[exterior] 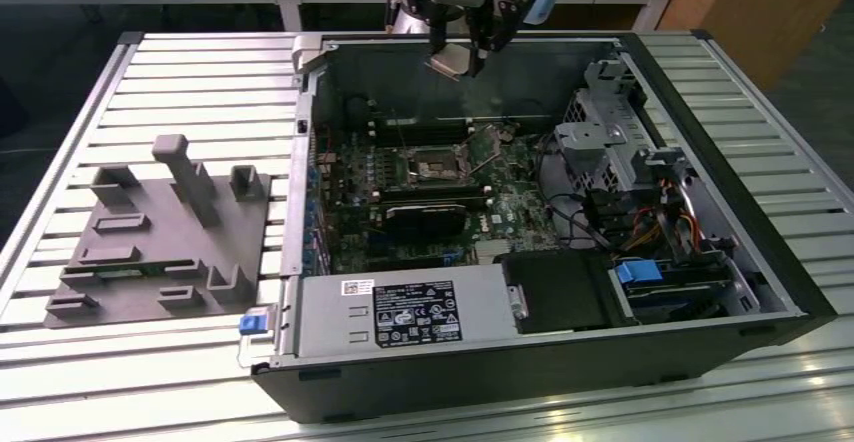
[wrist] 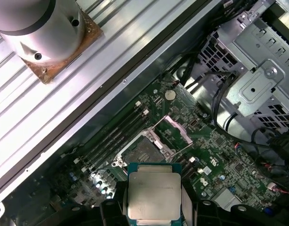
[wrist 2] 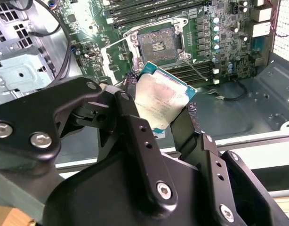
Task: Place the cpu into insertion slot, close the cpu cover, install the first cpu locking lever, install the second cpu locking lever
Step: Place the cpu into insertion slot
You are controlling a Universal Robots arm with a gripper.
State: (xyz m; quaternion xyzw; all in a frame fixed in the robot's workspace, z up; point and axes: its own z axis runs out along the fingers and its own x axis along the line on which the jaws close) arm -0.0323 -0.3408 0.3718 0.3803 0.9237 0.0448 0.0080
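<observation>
Second wrist view shows one hand [wrist 2: 159, 96] clamped on one cpu [wrist 2: 164, 104], apart from one insertion slot [wrist 2: 158, 44].

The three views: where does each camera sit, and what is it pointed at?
Exterior view: off the arm, looking down into the open computer case; the fingers hold the cpu above it.
First wrist view: on the arm, looking down at the motherboard; fingers and a grey round arm part show.
Second wrist view: on the arm, looking along the black fingers toward the motherboard.
Shared: both wrist views show the gripped cpu and the insertion slot beyond it.
</observation>
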